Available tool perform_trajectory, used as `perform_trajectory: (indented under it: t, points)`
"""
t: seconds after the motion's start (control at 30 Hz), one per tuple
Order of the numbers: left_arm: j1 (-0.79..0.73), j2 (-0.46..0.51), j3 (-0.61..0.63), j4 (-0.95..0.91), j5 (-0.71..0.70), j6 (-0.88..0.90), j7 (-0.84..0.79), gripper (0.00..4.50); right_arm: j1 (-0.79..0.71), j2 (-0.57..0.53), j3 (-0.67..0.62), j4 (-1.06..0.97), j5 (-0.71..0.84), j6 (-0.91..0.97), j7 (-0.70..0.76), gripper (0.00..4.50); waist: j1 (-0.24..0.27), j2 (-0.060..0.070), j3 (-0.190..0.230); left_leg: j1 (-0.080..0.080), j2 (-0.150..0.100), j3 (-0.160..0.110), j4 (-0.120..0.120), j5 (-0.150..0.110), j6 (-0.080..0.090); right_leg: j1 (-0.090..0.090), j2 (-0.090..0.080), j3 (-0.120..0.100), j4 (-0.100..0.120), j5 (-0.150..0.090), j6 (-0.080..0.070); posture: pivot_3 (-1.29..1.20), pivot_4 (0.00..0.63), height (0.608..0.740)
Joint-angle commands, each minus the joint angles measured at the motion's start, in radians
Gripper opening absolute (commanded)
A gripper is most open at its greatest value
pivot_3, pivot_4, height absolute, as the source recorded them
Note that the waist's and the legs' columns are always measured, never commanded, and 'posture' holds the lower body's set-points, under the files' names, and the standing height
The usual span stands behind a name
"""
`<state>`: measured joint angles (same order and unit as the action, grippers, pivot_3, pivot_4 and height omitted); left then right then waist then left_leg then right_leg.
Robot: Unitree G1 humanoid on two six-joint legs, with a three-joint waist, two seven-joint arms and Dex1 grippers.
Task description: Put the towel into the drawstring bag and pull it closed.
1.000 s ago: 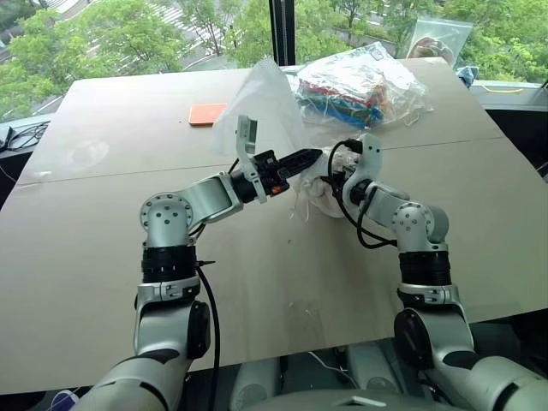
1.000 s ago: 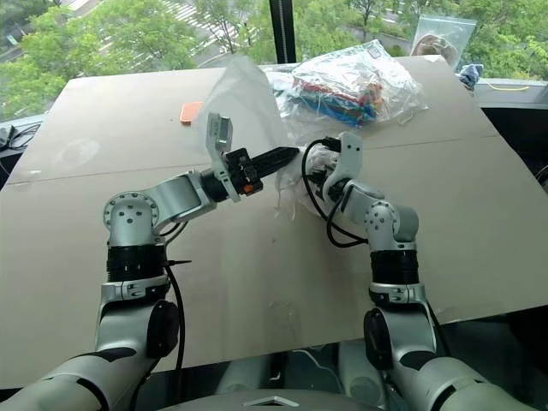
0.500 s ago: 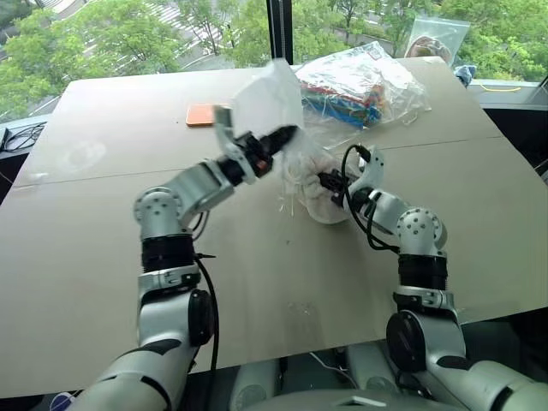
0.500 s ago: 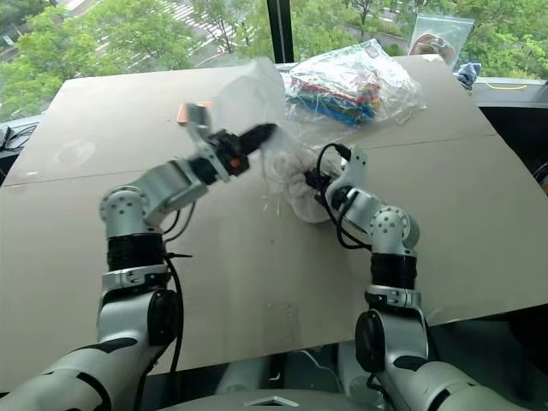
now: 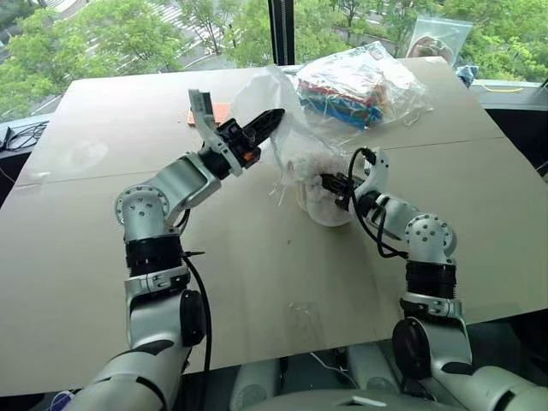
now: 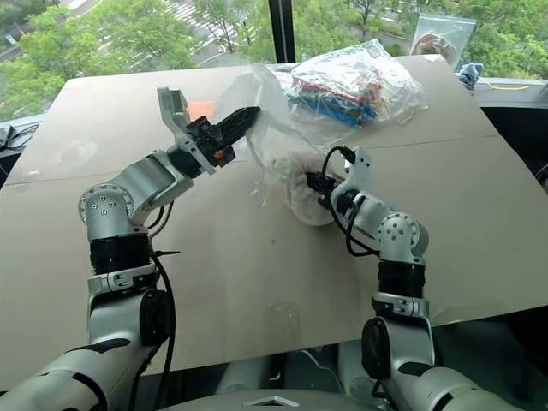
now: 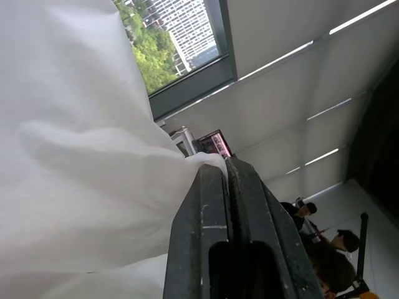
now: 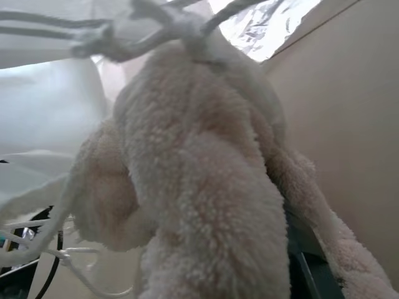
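Now left hand (image 5: 272, 117) higher with drawstring bag (image 5: 282, 107), towel (image 5: 324, 184) seemingly half inside

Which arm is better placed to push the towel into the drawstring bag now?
Right, probably. The right gripper holds the towel beside the drawstring bag, while the left gripper pinches the bag's fabric, lifting it.

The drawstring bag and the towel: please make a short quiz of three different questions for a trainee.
1. True or false: the left pincer is shut on the drawstring bag.
2. What does the right pincer hold? A) the towel B) the orange card C) nothing
3. Fill in: the clear plastic bag with colourful contents lies on the ____.

Key: 1 true; 2 A; 3 table.
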<state>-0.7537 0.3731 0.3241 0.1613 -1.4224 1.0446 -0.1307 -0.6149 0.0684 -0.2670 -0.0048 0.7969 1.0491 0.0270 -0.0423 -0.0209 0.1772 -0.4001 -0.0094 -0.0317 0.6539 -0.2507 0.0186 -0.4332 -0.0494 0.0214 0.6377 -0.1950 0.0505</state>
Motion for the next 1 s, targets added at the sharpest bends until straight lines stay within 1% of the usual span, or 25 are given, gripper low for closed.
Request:
perform_trajectory:
  t: [0.03, 0.13, 0.2, 0.27, 0.4, 0.53, 0.67, 0.77, 0.83, 0.9, 1.0]
  points:
    - [-0.014, 0.103, -0.066, -0.002, 0.137, 0.008, -0.17, 0.0, 0.017, -0.025, 0.022, -0.109, 0.062, 0.043, 0.047, 0.05, -0.002, 0.0, 0.0, 0.0, 0.0, 0.0, 0.0, 0.0, 0.0, 0.0, 0.0, 0.0, 0.0, 0.0, 0.0, 0.0, 0.15, 0.74]
    - [-0.027, 0.18, -0.16, 0.001, 0.289, -0.037, -0.336, 0.0, 0.033, -0.054, 0.044, -0.145, 0.071, 0.067, 0.065, 0.05, -0.001, 0.0, 0.0, 0.001, 0.0, 0.0, 0.0, 0.0, 0.0, 0.0, 0.001, 0.0, 0.0, 0.0, 0.0, 0.0, 0.15, 0.74]
    - [-0.045, 0.199, -0.198, 0.018, 0.392, -0.128, -0.442, 0.0, 0.037, -0.066, 0.057, -0.153, 0.073, 0.079, 0.074, 0.05, 0.002, 0.0, 0.0, 0.0, 0.0, 0.0, 0.0, 0.0, 0.0, 0.0, 0.001, 0.0, 0.0, 0.0, 0.0, 0.0, 0.15, 0.74]
    - [-0.067, 0.206, -0.215, 0.031, 0.443, -0.162, -0.517, 0.0, 0.038, -0.072, 0.079, -0.148, 0.054, 0.077, 0.078, 0.05, 0.002, 0.0, 0.0, 0.0, 0.0, 0.001, 0.0, 0.0, 0.0, 0.0, 0.0, 0.0, 0.0, 0.0, 0.0, 0.0, 0.15, 0.74]
    - [-0.079, 0.201, -0.222, -0.001, 0.48, -0.163, -0.61, 0.0, 0.028, -0.075, 0.158, -0.11, -0.018, 0.029, 0.097, 0.05, -0.001, 0.0, 0.0, 0.0, 0.001, 0.0, -0.001, 0.0, 0.0, 0.0, 0.0, 0.0, -0.001, 0.0, 0.0, 0.0, 0.15, 0.74]
    - [-0.063, 0.2, -0.221, -0.042, 0.493, -0.122, -0.638, 0.0, -0.023, -0.048, 0.216, -0.052, -0.108, -0.11, 0.136, 0.05, -0.003, 0.0, 0.0, 0.0, 0.001, 0.0, -0.001, 0.0, 0.0, 0.0, 0.0, 0.0, -0.001, 0.0, 0.0, 0.0, 0.15, 0.74]
    - [-0.027, 0.207, -0.221, -0.093, 0.512, -0.112, -0.665, 0.0, -0.051, -0.058, 0.284, -0.001, -0.175, -0.181, 0.204, 0.05, -0.002, 0.0, 0.0, 0.0, 0.001, 0.0, -0.001, 0.0, 0.0, -0.001, 0.0, 0.0, -0.001, 0.0, 0.0, 0.0, 0.15, 0.74]
    - [-0.009, 0.232, -0.2, -0.096, 0.514, -0.086, -0.689, 0.0, -0.056, -0.066, 0.306, 0.012, -0.181, -0.179, 0.251, 0.05, -0.001, 0.0, 0.0, 0.0, 0.001, 0.0, -0.001, 0.0, 0.0, -0.001, 0.0, 0.0, -0.001, 0.0, 0.0, 0.0, 0.15, 0.74]
    - [-0.013, 0.276, -0.191, -0.06, 0.503, -0.033, -0.721, 0.0, -0.042, -0.079, 0.312, -0.006, -0.168, -0.141, 0.273, 0.05, -0.001, 0.0, 0.0, 0.0, 0.001, 0.0, -0.001, 0.0, 0.0, -0.001, 0.0, 0.0, -0.001, 0.0, 0.0, 0.0, 0.15, 0.74]
    - [-0.013, 0.323, -0.202, -0.028, 0.539, -0.043, -0.766, 0.0, -0.03, -0.098, 0.327, -0.037, -0.149, -0.096, 0.307, 0.05, -0.003, 0.0, 0.0, 0.0, 0.001, 0.0, -0.001, 0.0, 0.0, -0.001, 0.0, 0.0, -0.001, 0.0, 0.0, 0.0, 0.15, 0.74]
    - [-0.021, 0.358, -0.211, 0.003, 0.564, -0.044, -0.812, 0.0, -0.035, -0.095, 0.334, -0.044, -0.145, -0.082, 0.324, 0.05, -0.001, 0.0, 0.0, 0.0, 0.001, 0.0, -0.001, 0.0, 0.0, -0.001, 0.0, -0.001, 0.0, 0.0, 0.0, 0.0, 0.15, 0.74]
